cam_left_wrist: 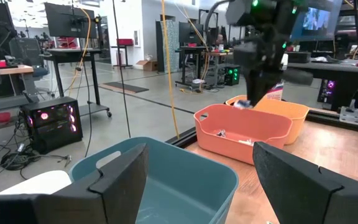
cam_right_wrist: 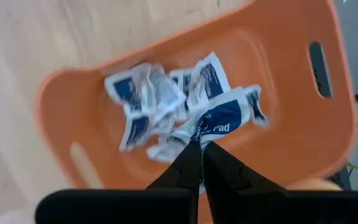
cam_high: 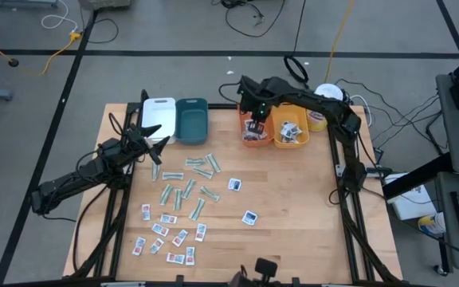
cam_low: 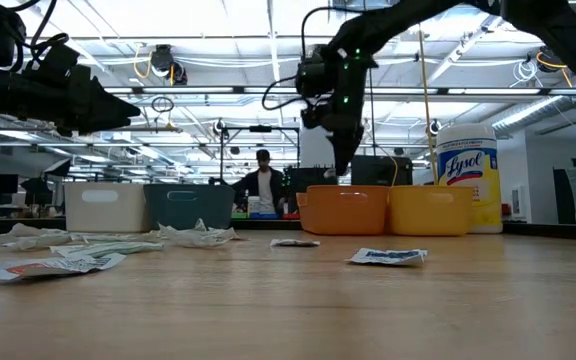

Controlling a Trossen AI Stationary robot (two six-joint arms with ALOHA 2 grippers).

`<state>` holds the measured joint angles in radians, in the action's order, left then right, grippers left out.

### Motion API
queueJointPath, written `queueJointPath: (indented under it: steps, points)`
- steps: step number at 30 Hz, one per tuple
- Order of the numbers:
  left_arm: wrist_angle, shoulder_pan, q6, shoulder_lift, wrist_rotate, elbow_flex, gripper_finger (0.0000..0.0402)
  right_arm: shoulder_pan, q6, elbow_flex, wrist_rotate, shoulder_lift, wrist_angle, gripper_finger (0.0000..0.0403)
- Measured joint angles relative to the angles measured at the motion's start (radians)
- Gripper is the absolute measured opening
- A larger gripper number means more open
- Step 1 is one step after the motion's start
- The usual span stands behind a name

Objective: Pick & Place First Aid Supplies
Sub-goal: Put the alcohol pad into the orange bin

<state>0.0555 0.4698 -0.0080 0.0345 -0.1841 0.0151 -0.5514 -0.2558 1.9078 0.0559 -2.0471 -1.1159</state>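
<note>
Small flat packets lie loose on the table: pale-green strips (cam_high: 186, 179), white ones with red print (cam_high: 166, 235), and two white ones with blue print (cam_high: 235, 185). My right gripper (cam_high: 255, 119) points down over the orange bin (cam_high: 249, 137), shut on a white packet with blue print (cam_right_wrist: 222, 118). Several like packets (cam_right_wrist: 145, 102) lie on the bin's floor. My left gripper (cam_high: 156, 137) is open and empty, held above the table beside the teal bin (cam_high: 191, 119); in its own wrist view (cam_left_wrist: 197, 168) it faces that bin's rim. My right gripper pinches the packet by one corner (cam_right_wrist: 197, 138) between its two fingertips. The fingers come from above, pointing down into the orange bin. The packet hangs below the fingertips, above the packets on the bin's floor.
A white bin (cam_high: 158, 112) stands left of the teal one, and a yellow-orange bin (cam_high: 291, 127) with packets stands right of the orange one. A white canister with a yellow label (cam_high: 319, 112) stands at the far right. A person (cam_low: 262, 185) is in the room behind.
</note>
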Motion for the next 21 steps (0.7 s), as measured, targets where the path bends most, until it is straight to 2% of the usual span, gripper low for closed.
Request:
queueJointPath:
  steps: [10, 15, 21]
  points:
    - [0.0, 0.0, 0.0, 0.0, 0.0, 0.0, 0.0296, 0.006, 0.0, -0.209, -0.001, -0.016, 0.292, 0.0006]
    - [0.0, 0.0, 0.0, 0.0, 0.0, 0.0, 0.0296, 0.008, -0.026, -0.29, -0.001, -0.016, 0.342, 0.0006]
    - [0.0, 0.0, 0.0, 0.0, 0.0, 0.0, 0.0296, 0.008, -0.054, -0.308, -0.001, -0.016, 0.347, 0.0007]
